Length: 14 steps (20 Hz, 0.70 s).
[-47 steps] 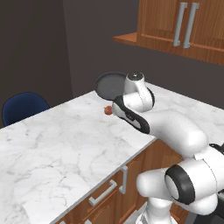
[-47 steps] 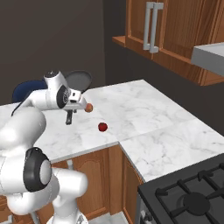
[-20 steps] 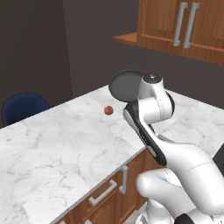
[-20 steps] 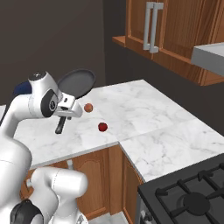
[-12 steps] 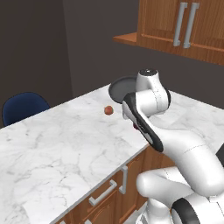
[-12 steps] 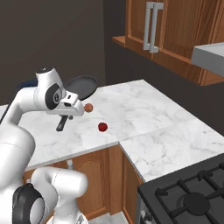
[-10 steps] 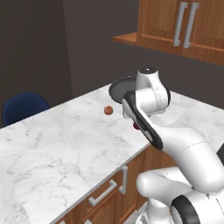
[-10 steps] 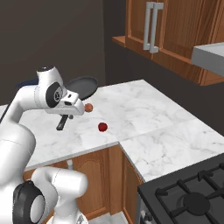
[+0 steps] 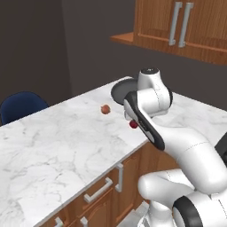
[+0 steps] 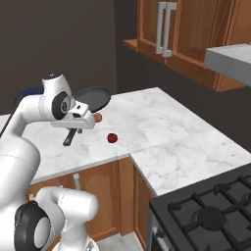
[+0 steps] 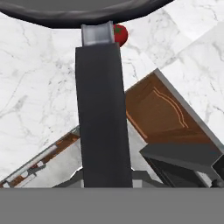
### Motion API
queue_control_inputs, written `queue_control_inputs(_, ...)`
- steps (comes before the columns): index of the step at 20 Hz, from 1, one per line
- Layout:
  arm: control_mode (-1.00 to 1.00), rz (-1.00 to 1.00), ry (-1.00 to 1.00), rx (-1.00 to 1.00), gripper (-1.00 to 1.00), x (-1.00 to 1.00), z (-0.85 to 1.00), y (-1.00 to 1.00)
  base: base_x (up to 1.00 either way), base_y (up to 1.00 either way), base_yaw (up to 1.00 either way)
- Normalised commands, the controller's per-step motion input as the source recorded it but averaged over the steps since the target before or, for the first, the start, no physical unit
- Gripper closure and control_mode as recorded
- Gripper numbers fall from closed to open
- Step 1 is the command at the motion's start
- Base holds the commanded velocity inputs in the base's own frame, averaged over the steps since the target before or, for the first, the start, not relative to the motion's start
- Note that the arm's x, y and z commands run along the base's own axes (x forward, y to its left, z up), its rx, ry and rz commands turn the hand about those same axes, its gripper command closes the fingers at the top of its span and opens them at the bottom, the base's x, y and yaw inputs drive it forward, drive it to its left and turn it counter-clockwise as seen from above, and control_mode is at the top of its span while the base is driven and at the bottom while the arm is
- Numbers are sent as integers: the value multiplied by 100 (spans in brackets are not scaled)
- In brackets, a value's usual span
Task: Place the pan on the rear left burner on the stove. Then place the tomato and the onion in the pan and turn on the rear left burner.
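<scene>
Pan (image 10: 92,98) sits up in the air, lifted off the marble counter (image 9: 53,142), carried by the white arm. In the right base view its dark round bowl shows at upper left of centre, just past the arm's wrist, and its handle (image 10: 69,137) slants down and to the left below the hand. In the left base view the pan (image 9: 120,90) peeks out at the middle of the frame, partly hidden behind the arm. The hand view has the handle (image 11: 101,118) running straight up the middle from the bottom edge to the rim of the bowl across the top; the gripper (image 11: 105,177) has its jaws clamped on the handle, though the fingertips themselves are hidden behind it.

On the counter, the tomato (image 10: 112,138) lies near the front edge at the centre of the right base view, apart from everything else. The onion (image 9: 105,109) rests further back on the marble, left of the arm in the left base view. The stove (image 10: 206,215) fills the lower right corner of the right base view, well apart from the pan. A blue chair (image 9: 22,104) stands beyond the counter at the left.
</scene>
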Motion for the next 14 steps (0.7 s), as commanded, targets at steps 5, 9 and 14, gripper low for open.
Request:
queue_control_inputs(5,100,0,0,0,100,0,0,0,-15,-24,-2)
queue_control_inputs(9,100,0,0,0,100,0,0,0,1,-1,-12)
queue_control_inputs(14,100,0,0,0,100,0,0,0,1,0,-24)
